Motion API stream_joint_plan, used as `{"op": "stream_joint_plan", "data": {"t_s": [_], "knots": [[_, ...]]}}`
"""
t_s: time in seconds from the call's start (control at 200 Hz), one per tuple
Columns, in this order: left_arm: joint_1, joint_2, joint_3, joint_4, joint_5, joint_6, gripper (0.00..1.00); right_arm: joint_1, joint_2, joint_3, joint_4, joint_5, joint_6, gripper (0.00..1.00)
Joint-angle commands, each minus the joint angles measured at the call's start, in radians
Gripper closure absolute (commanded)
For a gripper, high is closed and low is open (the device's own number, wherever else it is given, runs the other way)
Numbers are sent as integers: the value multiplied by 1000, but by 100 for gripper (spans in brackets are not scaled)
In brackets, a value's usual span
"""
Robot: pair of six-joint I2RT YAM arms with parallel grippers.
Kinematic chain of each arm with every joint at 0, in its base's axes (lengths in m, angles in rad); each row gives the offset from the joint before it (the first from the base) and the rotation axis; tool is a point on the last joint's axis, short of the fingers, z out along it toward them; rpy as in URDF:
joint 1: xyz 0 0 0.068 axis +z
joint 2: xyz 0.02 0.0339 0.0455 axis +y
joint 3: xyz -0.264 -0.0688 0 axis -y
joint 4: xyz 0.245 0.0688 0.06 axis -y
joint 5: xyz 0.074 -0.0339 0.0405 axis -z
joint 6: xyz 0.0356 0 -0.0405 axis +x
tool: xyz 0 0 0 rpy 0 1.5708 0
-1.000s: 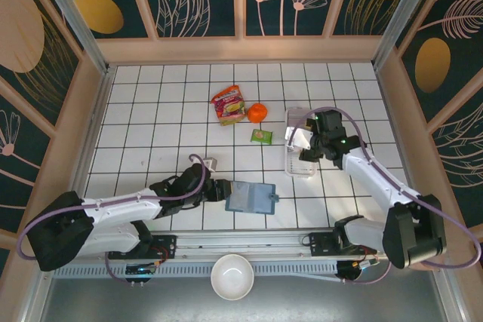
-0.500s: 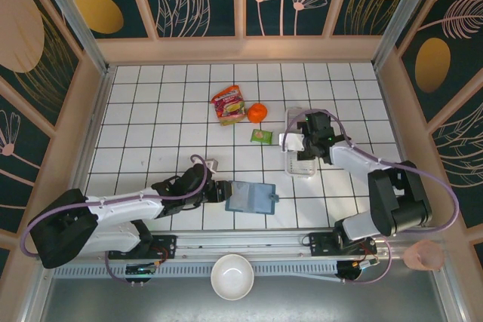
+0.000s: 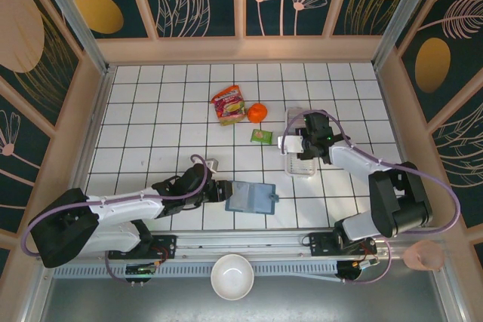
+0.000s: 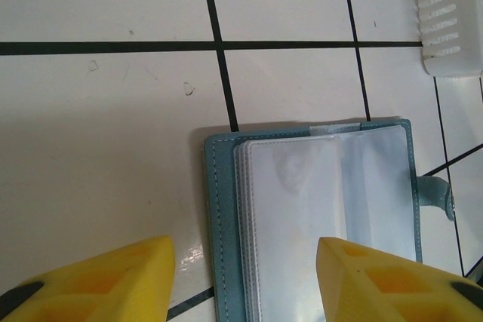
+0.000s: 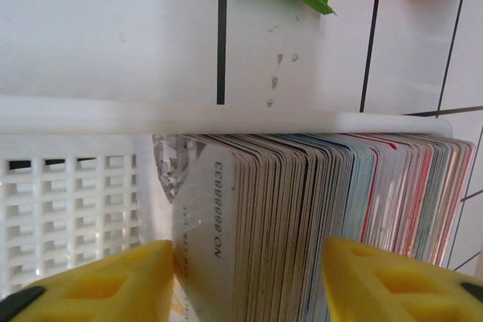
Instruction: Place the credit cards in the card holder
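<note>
Counter [image 3: 151,126], contents front to back:
- Card holder [image 3: 250,198]: lies open and flat, front centre.
- Left tool [image 3: 219,190]: just left of the card holder, one finger over the holder's left page, the other over bare counter.
- Tray [image 3: 300,171]: right of centre, lying front to back, behind and right of the card holder.
- Credit cards [image 5: 317,224]: on edge in a row inside the tray.
- Right tool [image 3: 290,143]: over the tray, cards between its fingers.
- Small snack packet [image 3: 262,136]: just left of the tray.
- Round fruit [image 3: 257,112]: behind the small snack packet.
- Larger snack packet [image 3: 229,105]: just beside the fruit, on its left.
- Bowl [image 3: 232,277]: before the counter's front rail, centre.
</note>
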Motion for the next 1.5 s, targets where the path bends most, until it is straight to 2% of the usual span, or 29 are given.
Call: {"op": "stream_joint_plan", "data": {"t_s": [0.0,0.37,0.576,0.741,0.841,1.011,1.081,1.371,1.496], "knots": [[-2,8,-11,22,11,-13,49,5,-30,51,44,9,-17,52],[-3,23,-8,36,25,-17,51,-2,-67,56,8,10,-12,71],[-3,30,-8,43,32,-17,52,-4,-85,58,-11,14,-3,75],[-3,31,-11,50,32,-17,53,-2,-103,52,-31,21,0,83],[-3,37,-12,59,38,-17,54,-3,-116,52,-42,24,8,92],[-2,40,-12,63,43,-15,54,3,-142,62,-92,22,36,94],[-2,39,-12,63,44,-13,54,7,-161,66,-119,22,50,98],[-3,4,-15,48,25,-15,54,77,-301,85,-279,23,190,100],[-2,-20,-17,31,15,-11,54,168,-397,107,-329,33,364,100]]}}
